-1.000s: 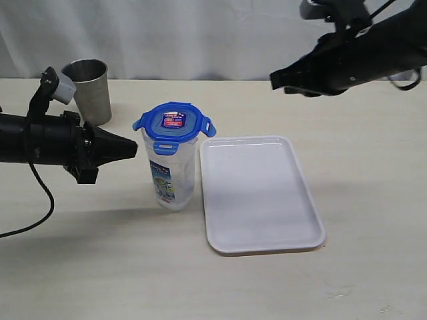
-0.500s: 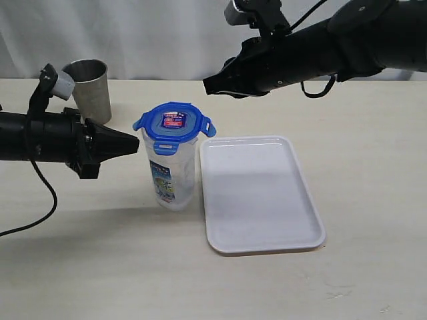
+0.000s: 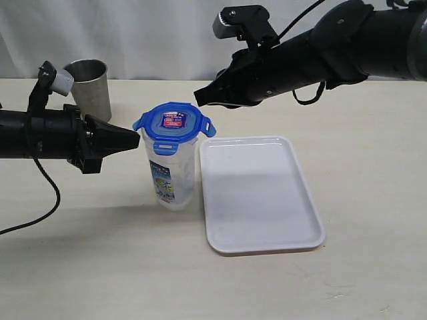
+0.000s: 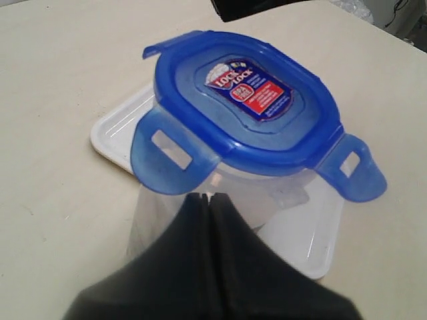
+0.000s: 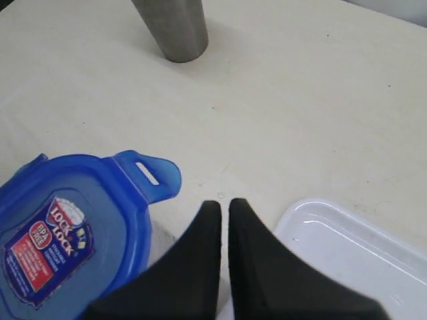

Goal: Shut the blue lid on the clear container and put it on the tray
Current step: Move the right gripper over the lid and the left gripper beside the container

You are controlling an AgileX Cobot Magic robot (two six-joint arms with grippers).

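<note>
— What has moved in the last half second?

— Mostly the right gripper (image 3: 199,99). Its black arm has reached further across the middle and dipped, so the tip now hangs just behind and above the roundish blue plastic lid (image 3: 173,125). The left gripper (image 3: 135,140) has crept a touch closer to the tall clear plastic container (image 3: 175,180). Lid, container and the flat white rectangular tray (image 3: 260,220) have stayed put.

— Where does the container stand?

— Upright on the pale table (image 3: 100,267), just left of the tray, with its base beside the rim and not on it. The lid sits on its mouth, and the flaps that show stick outwards.

— And the jaws?

— The left pair is pressed flat together, gripping nothing. In the left wrist view the left gripper (image 4: 208,199) points at the clear wall right under one flap of the lid (image 4: 247,100); I cannot tell whether it touches. The right pair is drawn together too, with only a thin slit and nothing in it. In the right wrist view the right gripper (image 5: 220,203) sits over bare table, between a flap of the lid (image 5: 60,233) and a corner of the tray (image 5: 347,247), clear of both.

— Anything else on the table?

— A steel cup (image 3: 88,90) at the back left, well apart from the container.
</note>
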